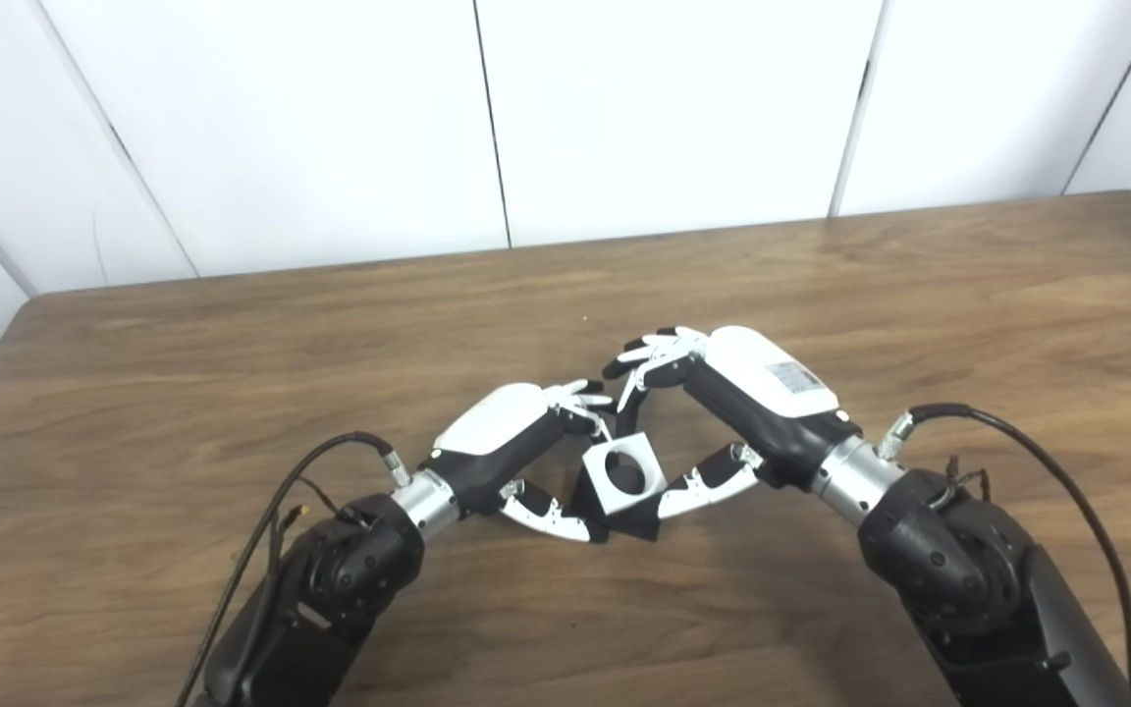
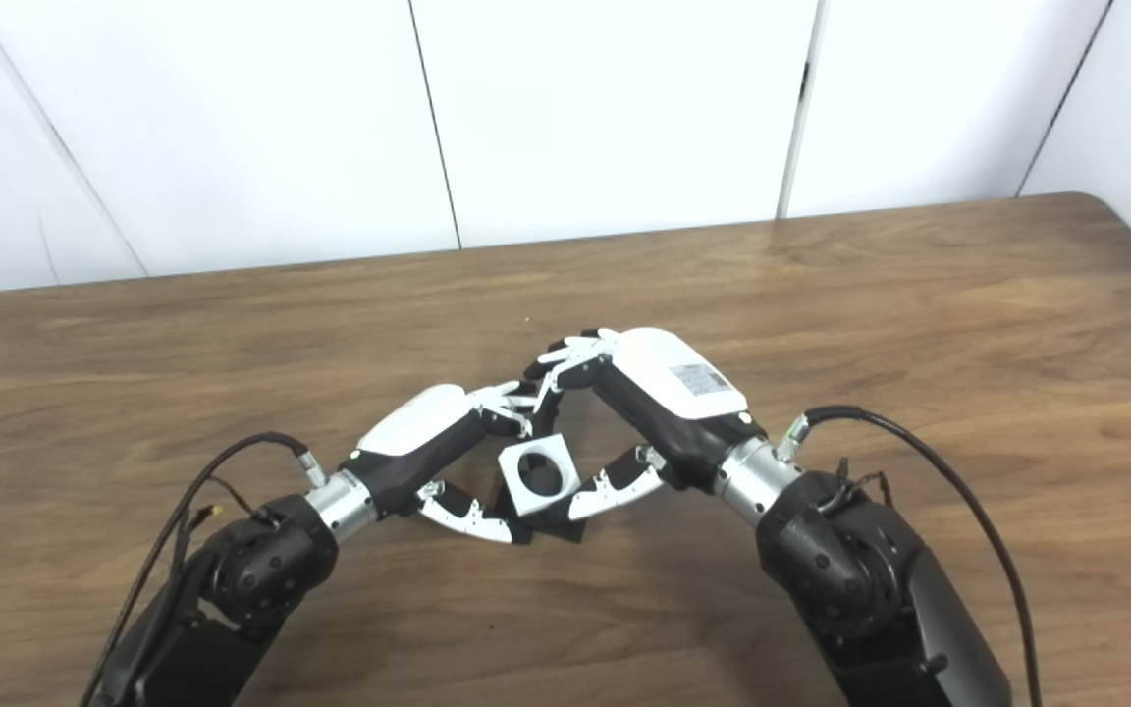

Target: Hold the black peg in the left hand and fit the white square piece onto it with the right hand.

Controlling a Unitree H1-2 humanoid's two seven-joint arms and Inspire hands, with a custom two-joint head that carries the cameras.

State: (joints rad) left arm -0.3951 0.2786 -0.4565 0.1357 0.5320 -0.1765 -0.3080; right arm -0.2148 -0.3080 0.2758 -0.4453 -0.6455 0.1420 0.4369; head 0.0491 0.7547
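One matte white square plastic piece (image 1: pixel 624 474) with a round hole sits over one black peg base (image 1: pixel 636 528) on the grained wooden table (image 1: pixel 232 373). The left hand (image 1: pixel 516 442) clasps the black part, while the right hand (image 1: pixel 723 412) pinches the white piece.

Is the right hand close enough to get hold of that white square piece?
Yes, it looks so. The right hand is already at the white square piece, its fingers curled over the top and its thumb against the lower edge. The left hand crowds the other side, but nothing blocks the right.
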